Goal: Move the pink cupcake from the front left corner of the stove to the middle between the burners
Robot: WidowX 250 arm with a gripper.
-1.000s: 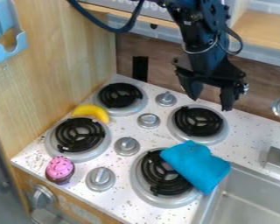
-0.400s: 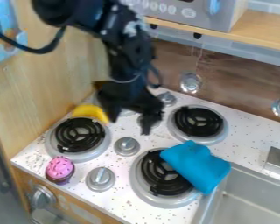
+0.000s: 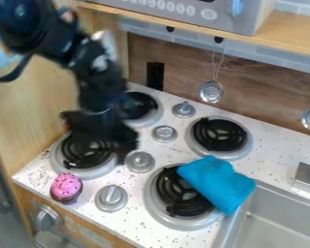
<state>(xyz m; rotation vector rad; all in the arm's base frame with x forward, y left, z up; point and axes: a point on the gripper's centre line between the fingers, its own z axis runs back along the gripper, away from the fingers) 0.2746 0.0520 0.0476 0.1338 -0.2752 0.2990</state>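
The black gripper hangs over the front left burner, blurred, its right finger near the right rim of that burner. It stands open, and no held object can be made out. A cupcake with pink topping stands upright at the front left corner of the stove top, in front of the gripper. Folded blue cloth lies partly over the front right burner and extends to the sink's edge. The arm hides the spot behind the front left burner.
Silver knobs rise between the burners. At the right is a metal sink with a faucet base. A wooden wall bounds the left side. Metal utensils hang at the back, below a wooden shelf.
The arm has swung from the back right to the left and toward the front. It now covers the yellow banana seen earlier. The cupcake and the cloth have stayed put.
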